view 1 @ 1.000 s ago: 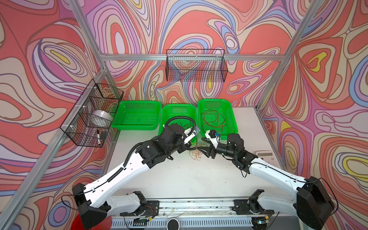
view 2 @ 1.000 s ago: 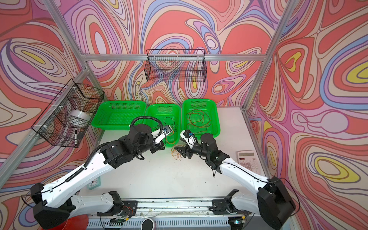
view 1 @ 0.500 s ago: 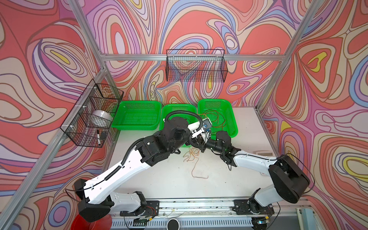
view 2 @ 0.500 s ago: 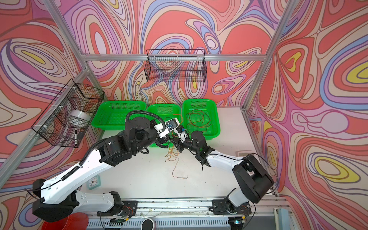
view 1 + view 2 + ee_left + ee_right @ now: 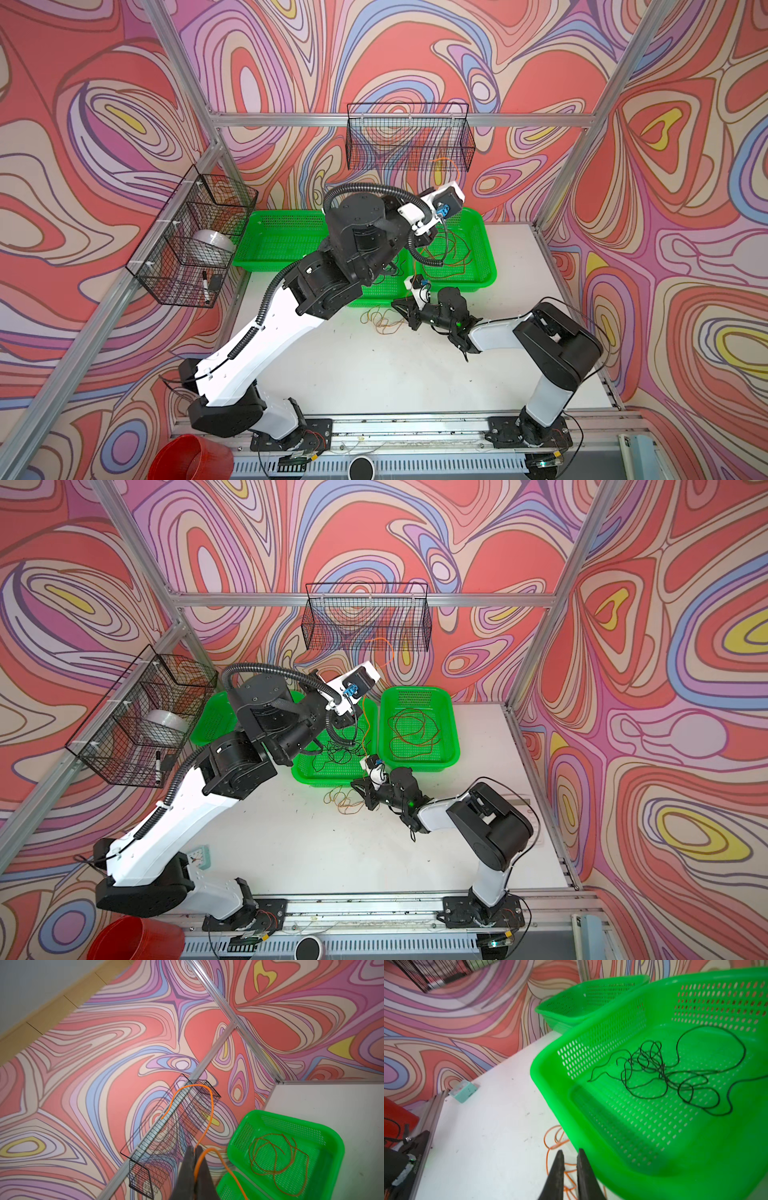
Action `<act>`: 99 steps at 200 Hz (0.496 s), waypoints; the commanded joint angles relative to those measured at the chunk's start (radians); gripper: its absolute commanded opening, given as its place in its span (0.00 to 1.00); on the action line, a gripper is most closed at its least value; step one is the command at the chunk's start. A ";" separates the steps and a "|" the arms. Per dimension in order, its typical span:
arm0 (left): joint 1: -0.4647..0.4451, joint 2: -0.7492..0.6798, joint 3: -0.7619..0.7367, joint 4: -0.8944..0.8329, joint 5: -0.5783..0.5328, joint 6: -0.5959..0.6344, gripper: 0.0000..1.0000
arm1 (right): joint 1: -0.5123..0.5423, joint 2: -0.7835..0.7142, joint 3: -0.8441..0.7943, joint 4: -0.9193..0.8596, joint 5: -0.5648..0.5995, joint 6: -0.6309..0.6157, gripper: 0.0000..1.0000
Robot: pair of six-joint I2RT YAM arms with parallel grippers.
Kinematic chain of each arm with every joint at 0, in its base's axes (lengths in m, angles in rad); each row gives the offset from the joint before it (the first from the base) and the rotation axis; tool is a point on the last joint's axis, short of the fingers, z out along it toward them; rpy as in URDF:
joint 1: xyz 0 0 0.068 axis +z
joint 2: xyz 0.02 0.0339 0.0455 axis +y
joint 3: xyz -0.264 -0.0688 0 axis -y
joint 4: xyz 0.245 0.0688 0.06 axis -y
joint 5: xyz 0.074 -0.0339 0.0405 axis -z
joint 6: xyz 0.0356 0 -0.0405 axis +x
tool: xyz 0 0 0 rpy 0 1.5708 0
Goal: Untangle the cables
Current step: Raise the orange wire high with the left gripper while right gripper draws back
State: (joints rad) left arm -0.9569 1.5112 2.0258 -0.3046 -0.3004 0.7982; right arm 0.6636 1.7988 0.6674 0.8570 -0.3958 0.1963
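**Orange cable [image 5: 392, 651] hoisted**

In both top views the left gripper [image 5: 454, 194] [image 5: 371, 670] stood higher than half a second before. The cable arched above its tips, and its slack lay beside the right gripper [image 5: 355, 786].

Left wrist: jaws pressed together, pinching that cable.

Right wrist: jaws narrowed to a slit over the slack, grip unclear. The black cable [image 5: 675, 1072] lay in the green basket [image 5: 550, 1068] beside them.

The green trays [image 5: 602, 1043] look glossy plastic, wire basket [image 5: 162, 1140] metal, tabletop [image 5: 488, 1126] matt.

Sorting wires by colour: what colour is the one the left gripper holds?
Orange cable, clearest in the left wrist view.
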 commanded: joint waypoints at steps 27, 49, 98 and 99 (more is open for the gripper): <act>0.122 0.066 0.224 0.002 -0.005 0.055 0.00 | 0.008 -0.036 -0.070 0.101 0.079 0.054 0.09; 0.165 0.055 0.217 -0.002 0.006 0.042 0.00 | 0.008 -0.179 -0.046 -0.045 0.075 -0.020 0.07; 0.301 0.020 0.171 -0.011 0.038 -0.045 0.00 | 0.008 -0.283 0.067 -0.263 -0.015 -0.121 0.00; 0.304 0.019 0.171 -0.013 0.039 -0.048 0.00 | 0.008 -0.283 0.071 -0.269 -0.016 -0.121 0.00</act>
State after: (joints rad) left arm -0.7101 1.5555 2.2089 -0.3080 -0.2802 0.8005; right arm 0.6647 1.5322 0.6884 0.7254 -0.3576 0.1345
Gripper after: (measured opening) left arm 0.047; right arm 0.047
